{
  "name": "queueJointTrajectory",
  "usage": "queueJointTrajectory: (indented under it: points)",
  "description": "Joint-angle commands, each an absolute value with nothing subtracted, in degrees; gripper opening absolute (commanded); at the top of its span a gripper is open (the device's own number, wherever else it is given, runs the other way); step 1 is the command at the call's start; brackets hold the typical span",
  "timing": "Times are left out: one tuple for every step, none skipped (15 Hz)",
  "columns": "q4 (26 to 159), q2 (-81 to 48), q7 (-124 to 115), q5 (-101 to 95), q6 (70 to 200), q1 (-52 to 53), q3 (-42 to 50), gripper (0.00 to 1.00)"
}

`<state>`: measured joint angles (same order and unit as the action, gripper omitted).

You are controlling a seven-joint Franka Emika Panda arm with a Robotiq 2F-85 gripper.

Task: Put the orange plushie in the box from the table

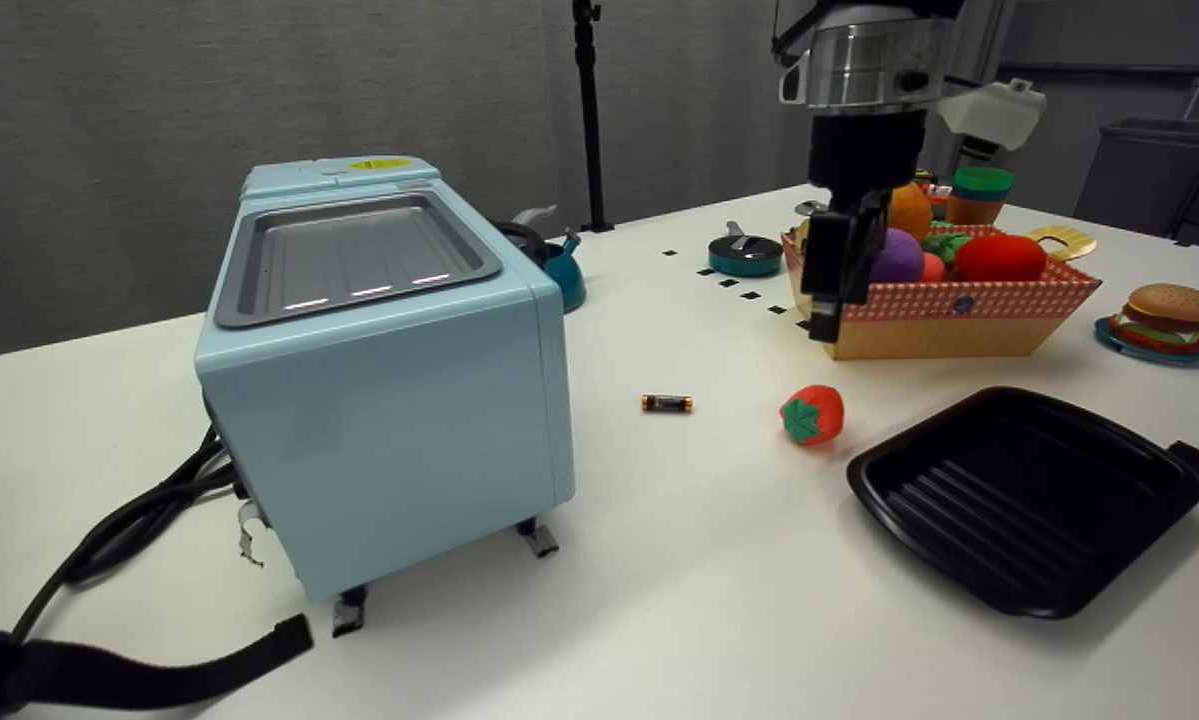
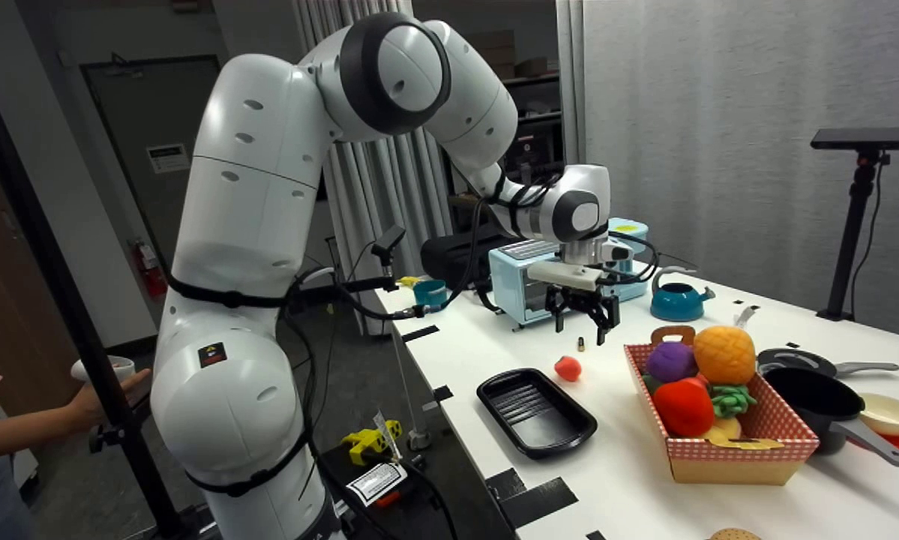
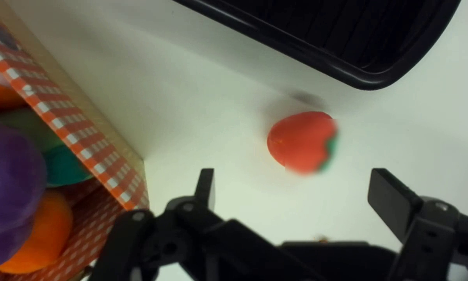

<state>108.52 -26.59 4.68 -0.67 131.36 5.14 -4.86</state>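
Observation:
The orange plushie is a small orange-red ball with a green patch. It lies on the white table [image 1: 699, 560] in both exterior views [image 1: 815, 414] [image 2: 567, 368] and in the wrist view [image 3: 302, 142]. The box [image 1: 939, 335] is tan cardboard with a red-checked rim and holds several plush fruits. It also shows in an exterior view [image 2: 738, 471] and at the left of the wrist view [image 3: 75, 136]. My gripper [image 2: 580, 330] is open and empty above the table. In the wrist view the plushie lies just beyond the gap between the fingertips [image 3: 292, 181].
A black ridged tray [image 1: 1029, 500] [image 2: 537, 412] lies close to the plushie. A battery [image 1: 667, 404] lies nearby on the table. A light-blue appliance [image 1: 399, 430] stands to one side. A toy burger [image 1: 1159, 322] and a dark pot [image 2: 816, 401] are near the box.

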Motion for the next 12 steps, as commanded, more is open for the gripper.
queueJointTrajectory:
  points:
    - [107.5,-29.4,4.0,-0.3,133.4,5.0,-4.8,1.0]
    - [107.5,-29.9,3.8,-0.1,133.7,5.0,-4.9,1.0]
    - [107.6,-30.4,3.8,0.1,134.1,5.0,-5.0,1.0]
    - [107.6,-30.9,3.7,0.1,134.4,5.0,-5.1,1.0]
    - [107.7,-31.3,3.7,0.2,134.7,5.1,-5.1,1.0]
    - [107.8,-31.7,3.7,0.2,135.0,5.2,-5.2,1.0]
    - [107.9,-32.1,3.6,0.2,135.2,5.2,-5.3,1.0]
    - [108.1,-32.4,3.6,0.2,135.4,5.3,-5.4,1.0]
    - [108.2,-32.7,3.6,0.2,135.3,5.3,-5.4,1.0]
    - [108.3,-33.0,3.5,0.0,135.3,5.3,-5.3,1.0]
    - [108.3,-33.3,3.5,-0.1,135.3,5.3,-5.3,1.0]
    - [108.2,-33.7,3.5,0.0,135.2,5.3,-5.3,1.0]
